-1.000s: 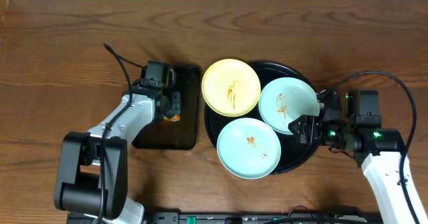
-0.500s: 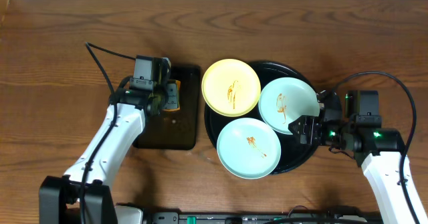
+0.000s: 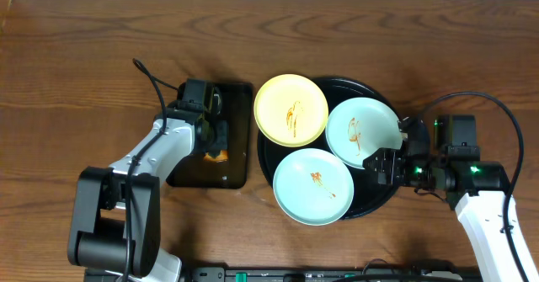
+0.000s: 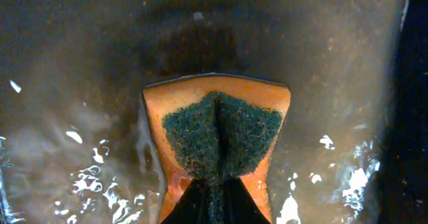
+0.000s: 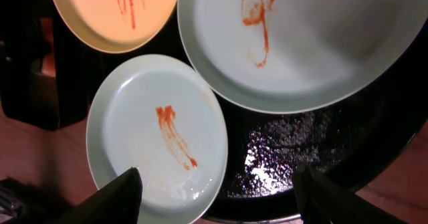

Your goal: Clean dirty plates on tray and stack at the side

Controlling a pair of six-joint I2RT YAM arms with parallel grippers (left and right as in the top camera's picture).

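Three smeared plates lie on the round black tray (image 3: 381, 196): a pale yellow plate (image 3: 290, 109) at the back left, a mint plate (image 3: 362, 132) at the right, and a mint plate (image 3: 313, 186) at the front. My right gripper (image 3: 381, 162) is open and empty, low over the tray's right side. In the right wrist view its fingers (image 5: 117, 198) straddle the front mint plate (image 5: 157, 137) and the bare tray (image 5: 294, 164). The yellow plate (image 5: 114, 13) and the other mint plate (image 5: 314, 43) lie beyond. My left gripper (image 3: 216, 141) is shut on an orange sponge (image 4: 217, 134).
The sponge (image 3: 216, 155), with its green scrub face pinched, presses on a wet rectangular black tray (image 3: 232, 168) left of the round tray. Water glints on that tray (image 4: 80, 177) around the sponge. Brown wooden table (image 3: 76, 71) extends on all sides.
My left gripper swung the sponge toward the rectangular tray's far end, then came back toward its middle. The right gripper and the plates have hardly moved.
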